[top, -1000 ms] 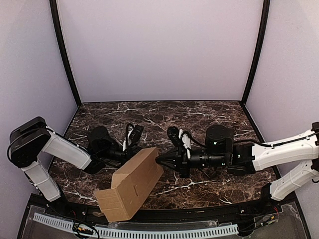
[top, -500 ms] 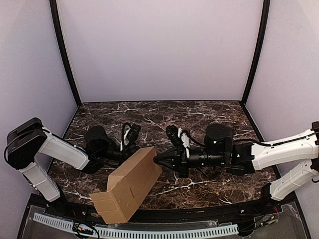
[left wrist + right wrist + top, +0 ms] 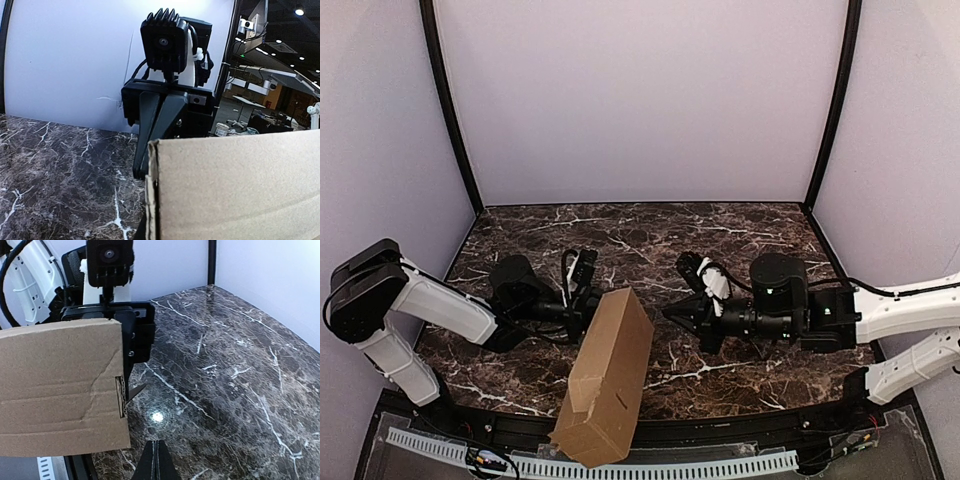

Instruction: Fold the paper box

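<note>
- We see the long, plain brown cardboard paper box (image 3: 612, 375) slanting over the near edge of the dark marble table (image 3: 750, 240).
- Our left gripper (image 3: 592, 306) is clamped on its far end.
- Our right gripper (image 3: 672, 312) is closed tight, holds nothing, and sits near the box without touching it.

I saw a dark marble tabletop (image 3: 740, 225), pale walls (image 3: 640, 100) behind it, a perforated white strip (image 3: 720, 466) along its near edge.

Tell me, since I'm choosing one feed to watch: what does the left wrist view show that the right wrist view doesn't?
Only left wrist: the right wrist camera and a lit room. Only right wrist: the left gripper behind the box, and a slot in the box's side. Both: box, marble table, the shut right gripper.
</note>
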Action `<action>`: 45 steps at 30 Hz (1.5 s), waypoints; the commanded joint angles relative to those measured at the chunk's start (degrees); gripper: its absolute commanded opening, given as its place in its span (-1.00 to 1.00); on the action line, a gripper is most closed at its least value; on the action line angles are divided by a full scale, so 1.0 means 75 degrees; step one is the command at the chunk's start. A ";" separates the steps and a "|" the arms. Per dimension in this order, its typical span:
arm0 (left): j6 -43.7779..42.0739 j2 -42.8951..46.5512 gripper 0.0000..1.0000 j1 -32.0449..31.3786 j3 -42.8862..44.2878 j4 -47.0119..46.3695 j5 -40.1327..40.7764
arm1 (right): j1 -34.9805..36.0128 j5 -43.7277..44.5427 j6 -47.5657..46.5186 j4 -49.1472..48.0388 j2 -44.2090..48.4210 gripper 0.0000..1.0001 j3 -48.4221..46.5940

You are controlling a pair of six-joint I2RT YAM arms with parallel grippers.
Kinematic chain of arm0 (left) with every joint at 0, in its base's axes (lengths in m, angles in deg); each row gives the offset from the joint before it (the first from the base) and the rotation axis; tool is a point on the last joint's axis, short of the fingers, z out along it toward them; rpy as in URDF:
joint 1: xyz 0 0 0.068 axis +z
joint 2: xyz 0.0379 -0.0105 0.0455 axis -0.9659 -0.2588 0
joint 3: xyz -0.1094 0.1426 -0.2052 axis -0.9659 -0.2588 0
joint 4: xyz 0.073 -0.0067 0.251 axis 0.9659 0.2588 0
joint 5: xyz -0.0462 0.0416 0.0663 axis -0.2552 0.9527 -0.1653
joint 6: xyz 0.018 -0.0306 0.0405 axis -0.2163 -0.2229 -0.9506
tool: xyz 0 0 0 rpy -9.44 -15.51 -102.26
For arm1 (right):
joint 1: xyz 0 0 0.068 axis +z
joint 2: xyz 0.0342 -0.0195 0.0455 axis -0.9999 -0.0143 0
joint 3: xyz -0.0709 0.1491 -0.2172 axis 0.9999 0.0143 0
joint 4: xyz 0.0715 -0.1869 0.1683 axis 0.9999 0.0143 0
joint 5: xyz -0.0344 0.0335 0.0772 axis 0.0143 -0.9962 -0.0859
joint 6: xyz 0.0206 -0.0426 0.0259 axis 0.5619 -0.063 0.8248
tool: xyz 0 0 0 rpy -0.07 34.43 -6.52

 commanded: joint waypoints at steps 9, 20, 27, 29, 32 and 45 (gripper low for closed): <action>-0.1322 0.0237 -0.99 -0.0063 -0.0361 0.2010 0.3695 | -0.0459 0.1995 0.0221 0.1568 0.1287 -0.99 0.0402; -0.1370 0.0445 -0.99 -0.1048 0.0021 0.4104 0.8915 | -0.1216 0.1854 0.0793 0.1880 0.1226 -0.90 0.0306; -0.0103 0.0358 -0.99 -0.1533 0.0693 0.6023 1.1479 | -0.1546 0.1403 0.1132 0.2095 0.1225 -0.88 0.0222; 0.0376 0.0388 -0.99 -0.1610 0.0886 0.6694 1.2069 | -0.1679 0.1264 0.1321 0.2179 0.1284 -0.89 0.0258; 0.1177 0.0700 -0.99 -0.1628 0.0884 0.7490 1.2459 | -0.1852 0.1084 0.1655 0.2337 0.1394 -0.95 0.0393; 0.3334 0.2064 -0.99 -0.1630 0.0776 0.8653 1.1401 | -0.2030 -0.0653 0.2777 0.0704 0.2109 -1.00 0.1857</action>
